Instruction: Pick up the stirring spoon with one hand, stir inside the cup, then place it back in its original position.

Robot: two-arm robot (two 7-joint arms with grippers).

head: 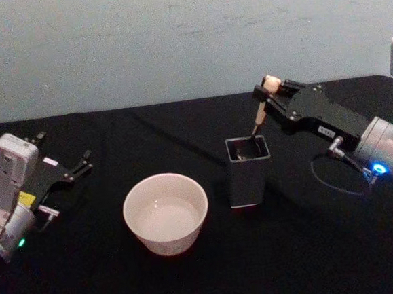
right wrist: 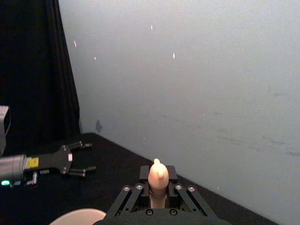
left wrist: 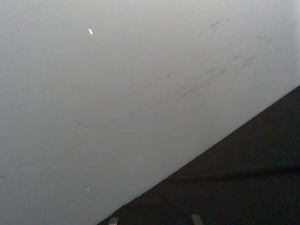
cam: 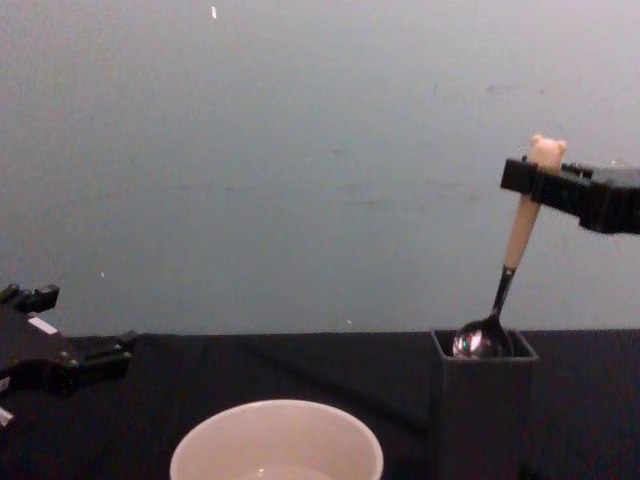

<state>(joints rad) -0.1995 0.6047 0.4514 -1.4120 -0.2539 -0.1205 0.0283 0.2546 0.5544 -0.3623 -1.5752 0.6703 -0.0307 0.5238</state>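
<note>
The stirring spoon (head: 257, 118) stands tilted, its beige handle and bear head (cam: 546, 150) up and its silver bowl (cam: 482, 340) at the mouth of the dark square holder (head: 249, 173). My right gripper (head: 264, 95) is shut on the handle just under the bear head (right wrist: 158, 174), above and behind the holder. The cream cup (head: 165, 213) sits to the left of the holder, apart from it. My left gripper (head: 64, 149) rests open at the far left of the table, holding nothing.
A black cloth (head: 314, 260) covers the table, with a pale wall (head: 174, 40) behind it. A cable loops (head: 335, 177) beside the right arm. The left gripper (right wrist: 88, 157) shows far off in the right wrist view.
</note>
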